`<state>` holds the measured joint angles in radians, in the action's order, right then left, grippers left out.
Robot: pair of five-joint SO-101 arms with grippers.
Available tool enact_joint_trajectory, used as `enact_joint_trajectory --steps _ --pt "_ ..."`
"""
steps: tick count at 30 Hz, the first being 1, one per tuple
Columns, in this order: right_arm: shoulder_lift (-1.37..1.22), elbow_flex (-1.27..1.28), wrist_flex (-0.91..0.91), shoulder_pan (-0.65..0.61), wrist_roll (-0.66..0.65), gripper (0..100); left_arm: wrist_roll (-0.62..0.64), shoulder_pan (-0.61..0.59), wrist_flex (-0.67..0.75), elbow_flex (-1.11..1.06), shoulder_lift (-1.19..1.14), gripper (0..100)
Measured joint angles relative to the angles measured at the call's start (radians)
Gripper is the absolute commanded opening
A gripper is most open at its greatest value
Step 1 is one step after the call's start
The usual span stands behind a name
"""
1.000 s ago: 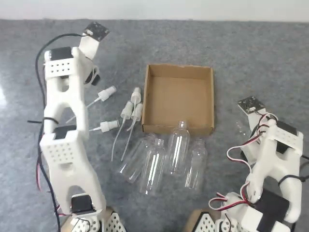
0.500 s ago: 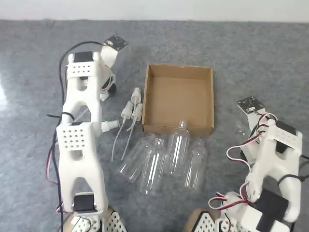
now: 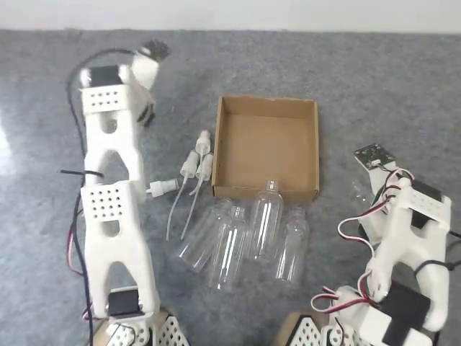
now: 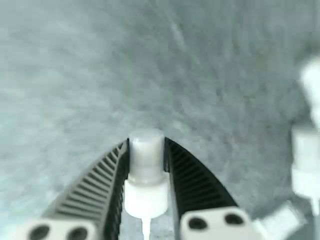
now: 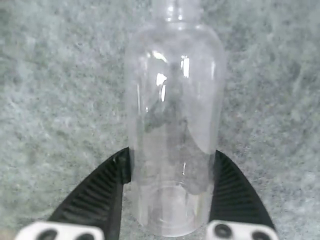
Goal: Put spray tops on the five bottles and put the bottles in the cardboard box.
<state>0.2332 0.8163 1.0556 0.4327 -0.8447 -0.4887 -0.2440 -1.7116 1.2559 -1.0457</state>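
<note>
Cut off at edges: bottle [image 5: 172,125] neck; spray top [image 4: 146,172] tube.

Looks like a robotics test bench here: grey felt mat [image 3: 403,86] over the table, plain pale wall [image 3: 288,14] behind. A white plastic left arm [image 3: 112,209] and right arm [image 3: 407,231] stand on it, loose wires [image 3: 72,173] trailing.

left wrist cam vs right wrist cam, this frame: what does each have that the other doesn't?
Left wrist view: the left end effector is shut on a white spray top, with its thin tube running back toward the camera. More spray tops lie blurred on the mat further off.

Right wrist view: the right end effector is part open around a clear bottle with a bare neck and no top fitted.

Both: the grey mat lies underneath, and each end effector has its item between its fingers.
</note>
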Motion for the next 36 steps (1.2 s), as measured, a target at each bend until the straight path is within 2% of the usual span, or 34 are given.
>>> enact_joint_trajectory --steps 3,6,10,14,20,24,30,34,36 --pt "0.000 0.000 0.000 0.000 0.035 16.4 0.064 -0.041 -0.006 0.058 0.029 1" --pt "0.000 0.000 0.018 0.000 0.044 23.2 0.110 -0.071 -0.009 -0.021 0.138 1" --pt "0.000 0.000 0.068 0.000 0.048 31.6 0.124 -0.091 -0.011 -0.336 0.407 1" --pt "0.000 0.000 0.083 0.002 0.049 34.2 0.121 -0.072 0.009 -0.761 0.747 1" --pt "0.000 -0.020 0.095 0.002 0.049 34.1 0.120 0.015 0.204 -1.412 1.292 1" --pt "0.000 -0.107 0.186 -0.017 0.051 34.2 0.137 0.074 0.319 -1.786 1.588 1" --pt "0.000 -0.192 0.247 -0.110 0.055 34.0 0.199 0.086 0.440 -2.102 1.806 1" --pt "0.000 -0.193 0.227 -0.133 0.054 33.6 0.212 0.083 0.474 -2.193 1.870 1" --pt "-0.017 -0.195 0.215 -0.132 0.055 29.2 0.213 0.086 0.477 -2.205 1.887 1"
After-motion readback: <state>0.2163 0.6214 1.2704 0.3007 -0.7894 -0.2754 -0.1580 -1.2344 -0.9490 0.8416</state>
